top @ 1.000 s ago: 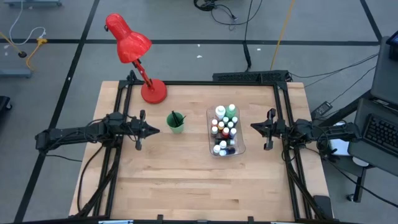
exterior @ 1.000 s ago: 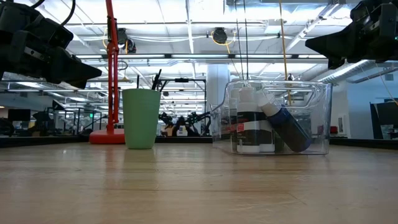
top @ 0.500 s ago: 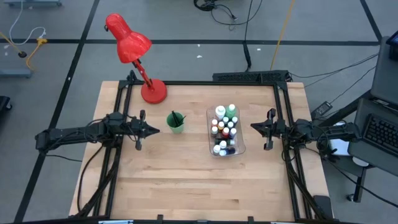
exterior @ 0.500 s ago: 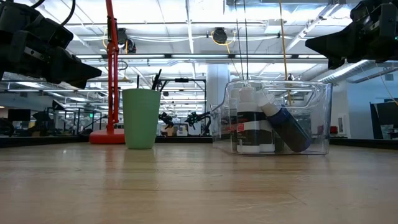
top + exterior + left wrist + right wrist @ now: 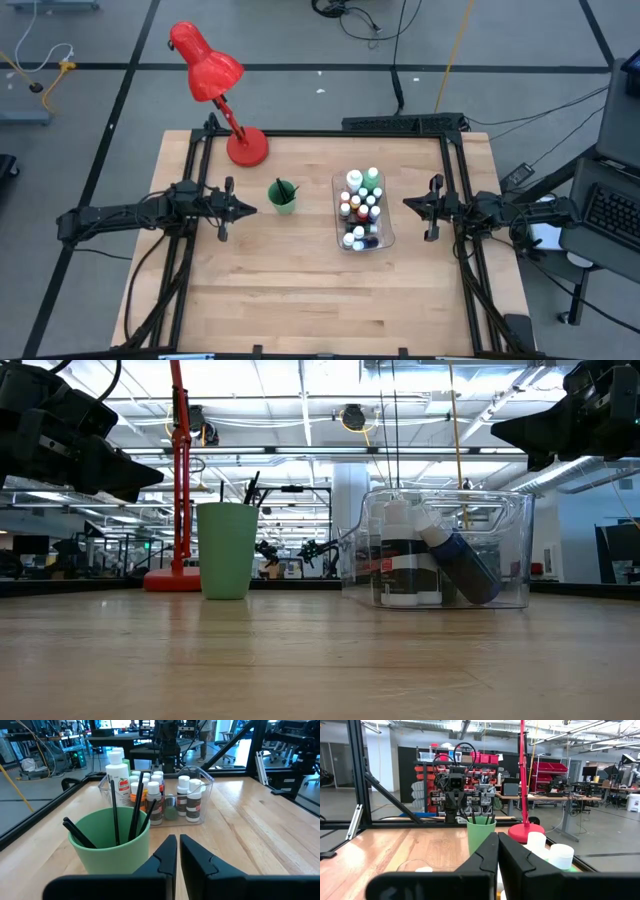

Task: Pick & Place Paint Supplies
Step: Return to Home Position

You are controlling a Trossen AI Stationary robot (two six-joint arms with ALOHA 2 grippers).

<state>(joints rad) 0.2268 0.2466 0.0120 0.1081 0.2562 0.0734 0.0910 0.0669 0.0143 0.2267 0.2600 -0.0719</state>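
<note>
A green cup (image 5: 283, 197) stands on the wooden table with thin dark brushes (image 5: 115, 805) in it, leaning on its rim. To its right, a clear plastic bin (image 5: 389, 212) holds several white-capped paint bottles (image 5: 360, 205). Most stand upright; one dark bottle (image 5: 462, 565) leans tilted. My left gripper (image 5: 245, 209) hovers shut just left of the cup, level and pointing at it. My right gripper (image 5: 408, 203) hovers shut just right of the bin, pointing at it. Neither holds anything.
A red desk lamp (image 5: 212, 72) stands on its round base (image 5: 247, 148) at the far left of the table. A black frame rail (image 5: 330, 133) runs along the far edge. Bare wood lies in front of the cup and bin.
</note>
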